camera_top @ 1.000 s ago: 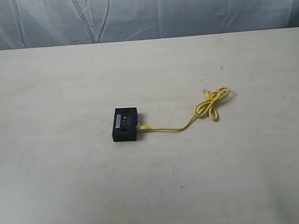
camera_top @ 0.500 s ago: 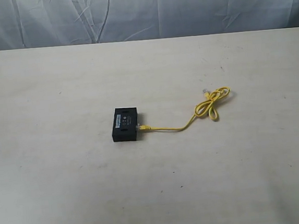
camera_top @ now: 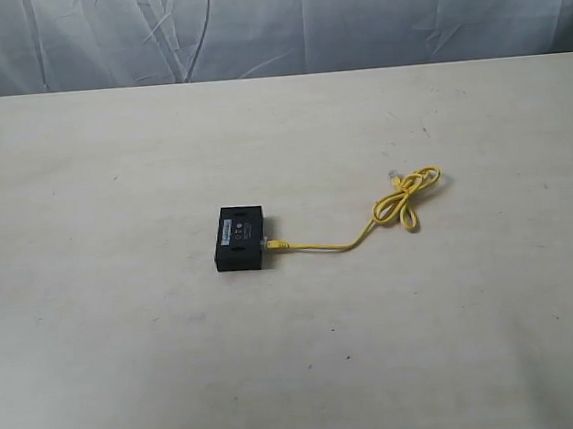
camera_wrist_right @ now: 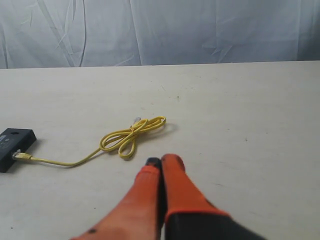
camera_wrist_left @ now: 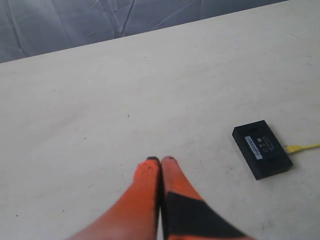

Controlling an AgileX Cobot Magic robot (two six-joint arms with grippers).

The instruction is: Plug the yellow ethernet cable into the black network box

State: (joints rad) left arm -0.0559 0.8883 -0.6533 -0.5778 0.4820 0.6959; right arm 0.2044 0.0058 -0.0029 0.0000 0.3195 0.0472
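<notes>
At the left gripper (camera_wrist_left: 160, 160), shut tight: orange fingers (camera_wrist_left: 142, 190) pressed tip to tip, holding nothing, poised over bare table (camera_wrist_left: 75, 125). Faces the black network box (camera_wrist_left: 262, 149) well ahead and off to one side. At the right gripper (camera_wrist_right: 161, 161), likewise closed flat and empty. Looks out over the yellow ethernet cable (camera_wrist_right: 131, 136): looped bundle a little way ahead, free clear plug (camera_top: 395, 177) beside the loops, single strand trailing off to one side and ending at the box's side face.

Set against the exterior views of a second and half a second ago, finds no shift at all: box, strand and figure-eight in identical spots, neither arm reaching in. Reads as a settled scene. Puts the near plug (camera_top: 274, 245) at the port already, probably seated, though too small to tell whether clicked fully home. Suggests a task finished or all but finished, with both arms parked well back from the work.

On the box's top, far from both grippers: pale strip label (camera_wrist_left: 254, 145) and a few small white marks (camera_wrist_left: 265, 142). Carries print, yet too fine to read. Shows no legible brand on cable, box or grippers.
</notes>
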